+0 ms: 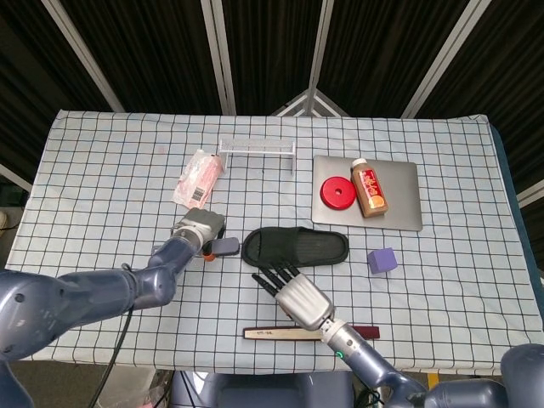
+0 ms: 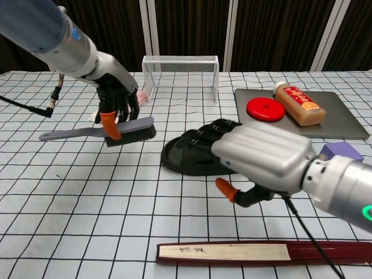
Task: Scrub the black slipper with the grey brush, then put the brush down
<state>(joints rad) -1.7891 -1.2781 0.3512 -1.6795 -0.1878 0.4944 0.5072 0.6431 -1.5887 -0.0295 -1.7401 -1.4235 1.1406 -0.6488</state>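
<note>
The black slipper [image 1: 296,246] lies flat at mid-table, its toe end showing in the chest view [image 2: 185,156]. My left hand [image 1: 197,229] grips the grey brush [image 2: 100,132] by the head, bristles down and handle pointing left. The brush is held to the left of the slipper and is apart from it. My right hand [image 1: 297,293] hovers on the near side of the slipper with fingers spread and holds nothing. In the chest view this right hand [image 2: 264,157] hides most of the slipper.
A dark red folding fan lies along the near edge. A purple cube [image 1: 382,260] sits right of the slipper. At back right, a grey tray [image 1: 401,204] carries a red disc [image 1: 337,192] and a brown bottle [image 1: 369,189]. A wire rack [image 1: 257,149] and pink packet [image 1: 197,180] stand behind.
</note>
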